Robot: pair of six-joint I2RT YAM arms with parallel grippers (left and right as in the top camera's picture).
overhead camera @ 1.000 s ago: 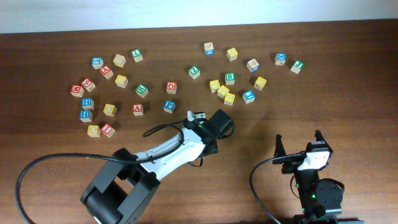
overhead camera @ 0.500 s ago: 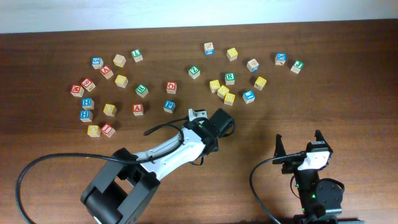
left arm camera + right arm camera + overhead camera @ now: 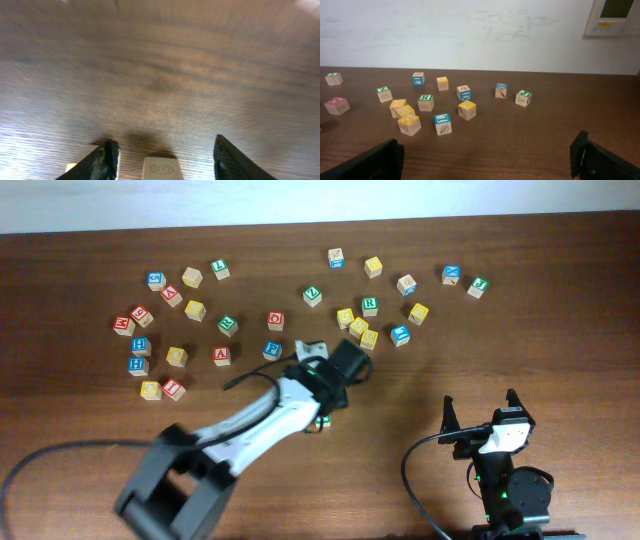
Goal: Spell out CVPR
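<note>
Two arms share the dark wooden table (image 3: 560,370): the left arm (image 3: 265,415) stretches out to the middle, blurred, while the right arm (image 3: 505,480) sits folded at the near edge, its right gripper (image 3: 481,413) spread wide and holding nothing. Some two dozen letter cubes lie scattered across the far half. At the left gripper (image 3: 165,149), the wrist view shows you the jaws spread, with a green-edged cube (image 3: 160,168) standing low between them, clear of both fingers. Its letter is cut off, so you can only guess that it is one of the green task cubes, set down. A yellow-edged cube (image 3: 82,162) peeks from behind one finger just beside it. Your coming move, as I judge it, turns on the blue cube (image 3: 272,350), probably the P. It lies near the left arm's head, on that arm's own left, so the left arm is far the nearer. The green R cube (image 3: 369,306) lies farther off toward the right, at the edge of a knot of yellow cubes (image 3: 358,327). Being cubes, they give you no long axis to line up with.
</note>
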